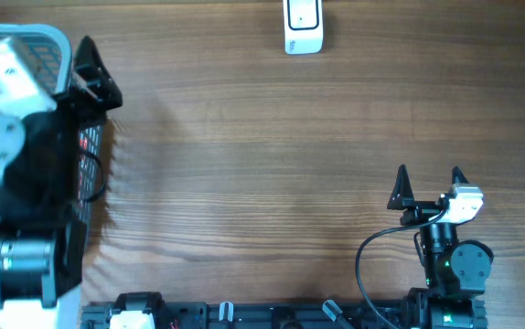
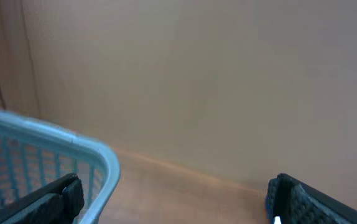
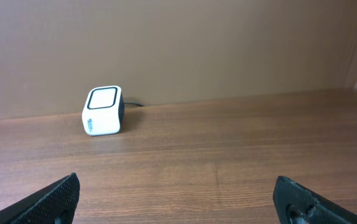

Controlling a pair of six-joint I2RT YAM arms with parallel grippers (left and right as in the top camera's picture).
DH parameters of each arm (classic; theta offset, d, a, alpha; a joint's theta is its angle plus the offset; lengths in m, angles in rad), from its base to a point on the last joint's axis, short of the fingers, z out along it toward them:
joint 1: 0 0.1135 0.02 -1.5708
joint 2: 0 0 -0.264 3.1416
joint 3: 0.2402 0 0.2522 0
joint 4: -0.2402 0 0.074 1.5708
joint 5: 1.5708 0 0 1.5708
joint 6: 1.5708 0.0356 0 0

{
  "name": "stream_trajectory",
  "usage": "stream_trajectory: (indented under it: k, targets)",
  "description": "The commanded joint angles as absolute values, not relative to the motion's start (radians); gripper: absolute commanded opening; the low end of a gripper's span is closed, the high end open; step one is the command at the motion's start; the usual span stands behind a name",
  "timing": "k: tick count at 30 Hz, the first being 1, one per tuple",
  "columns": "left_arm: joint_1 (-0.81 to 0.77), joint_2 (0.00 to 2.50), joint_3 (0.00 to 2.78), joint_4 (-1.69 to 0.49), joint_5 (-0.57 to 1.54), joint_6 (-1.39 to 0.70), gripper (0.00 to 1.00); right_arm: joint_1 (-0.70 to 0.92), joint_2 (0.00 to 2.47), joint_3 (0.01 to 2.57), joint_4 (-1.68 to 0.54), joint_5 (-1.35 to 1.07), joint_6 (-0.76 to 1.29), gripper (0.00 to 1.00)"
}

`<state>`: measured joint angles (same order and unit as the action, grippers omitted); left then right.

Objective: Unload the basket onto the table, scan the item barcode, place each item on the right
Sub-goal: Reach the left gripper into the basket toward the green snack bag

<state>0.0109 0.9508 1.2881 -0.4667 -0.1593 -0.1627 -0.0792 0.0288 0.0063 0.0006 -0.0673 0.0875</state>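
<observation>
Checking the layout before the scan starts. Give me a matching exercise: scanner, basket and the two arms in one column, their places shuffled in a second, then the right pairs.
Things
1. scanner
2. basket
3. right arm
4. left arm

Places
A. near edge of the table, on the right
B. far edge of the table, about the middle
C. far left corner of the overhead view
D. at the left, reaching over the basket

Pairs: 1-B, 2-C, 3-A, 4-D
</observation>
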Motion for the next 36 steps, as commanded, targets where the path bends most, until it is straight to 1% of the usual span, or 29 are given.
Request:
stream_trajectory:
  k: [1, 4, 6, 8, 10, 13, 15, 17, 20, 29, 36]
  targets:
    - [0.022, 1.041, 1.295, -0.482, -0.182, -0.162, 1.0, -0.075, 0.029, 0.005, 0.002, -0.07, 0.079, 1.0]
    - [0.064, 1.086, 1.332, -0.5, -0.221, -0.193, 1.0, -0.075, 0.029, 0.005, 0.002, -0.07, 0.079, 1.0]
    - [0.149, 1.138, 1.405, -0.58, -0.225, -0.212, 1.0, -0.075, 0.029, 0.005, 0.002, -0.07, 0.079, 1.0]
    - [0.273, 1.2, 1.493, -0.684, -0.2, -0.274, 1.0, -0.075, 0.029, 0.005, 0.002, -0.07, 0.079, 1.0]
    - [0.41, 1.252, 1.551, -0.758, -0.115, -0.343, 1.0, -0.075, 0.029, 0.005, 0.002, -0.07, 0.079, 1.0]
    - [0.645, 1.32, 1.563, -0.816, 0.089, -0.467, 1.0, -0.075, 0.029, 0.005, 0.002, -0.07, 0.079, 1.0]
    - [0.73, 1.364, 1.563, -0.845, 0.157, -0.481, 1.0, -0.075, 0.029, 0.005, 0.002, -0.07, 0.079, 1.0]
    - [0.792, 1.423, 1.563, -0.881, 0.175, -0.486, 1.0, -0.075, 0.029, 0.005, 0.002, -0.07, 0.079, 1.0]
    - [0.836, 1.514, 1.563, -0.942, 0.175, -0.532, 1.0, -0.075, 0.029, 0.005, 0.002, -0.07, 0.079, 1.0]
    - [0.841, 1.734, 1.562, -1.087, 0.159, -0.549, 1.0, -0.075, 0.029, 0.005, 0.002, -0.07, 0.079, 1.0]
    - [0.845, 1.766, 1.562, -1.151, 0.037, -0.562, 1.0, -0.075, 0.029, 0.005, 0.002, -0.07, 0.079, 1.0]
